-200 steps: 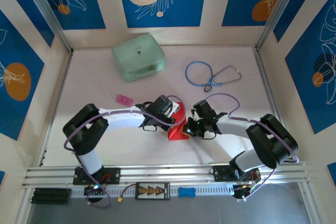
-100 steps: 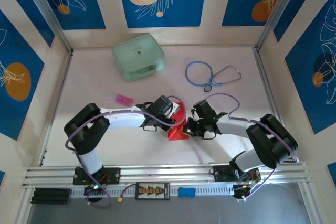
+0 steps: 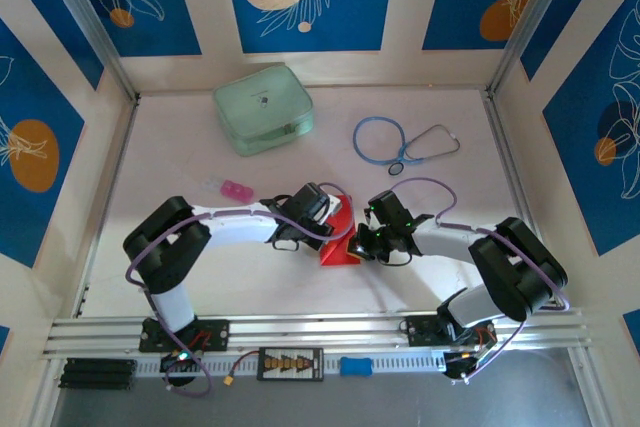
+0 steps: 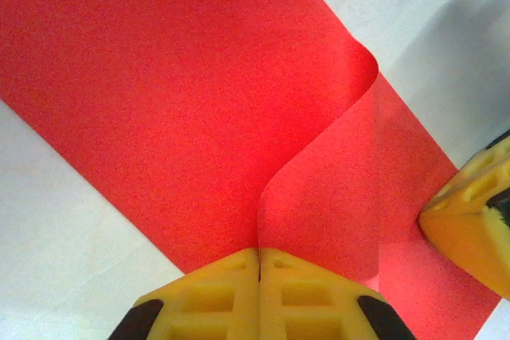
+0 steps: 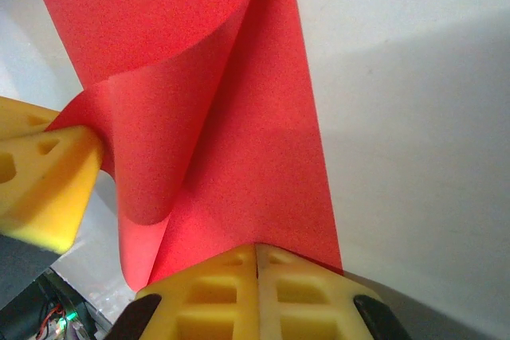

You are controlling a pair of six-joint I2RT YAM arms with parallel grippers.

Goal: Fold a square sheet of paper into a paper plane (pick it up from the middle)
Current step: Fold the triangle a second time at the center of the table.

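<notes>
The square sheet of paper [image 3: 338, 244] is bright red and lies partly folded on the white table between both grippers. In the left wrist view one flap of the sheet [image 4: 319, 189] curls up from the flat part and runs into the closed seam of my left gripper [image 4: 259, 251], which is shut on it. My left gripper [image 3: 333, 225] is at the sheet's upper left. My right gripper [image 5: 256, 248] is shut, its tips standing on the flat strip [image 5: 263, 157]; it is at the sheet's right edge [image 3: 357, 245]. A paper plane is out of view.
A pale green case [image 3: 263, 109] sits at the back left, a blue stethoscope [image 3: 400, 142] at the back right, and a small pink object [image 3: 234, 190] just behind the left forearm. Patterned walls and metal rails close in the table.
The left arm's elbow has edged slightly to the right. Both grippers and the sheet stay where they were.
</notes>
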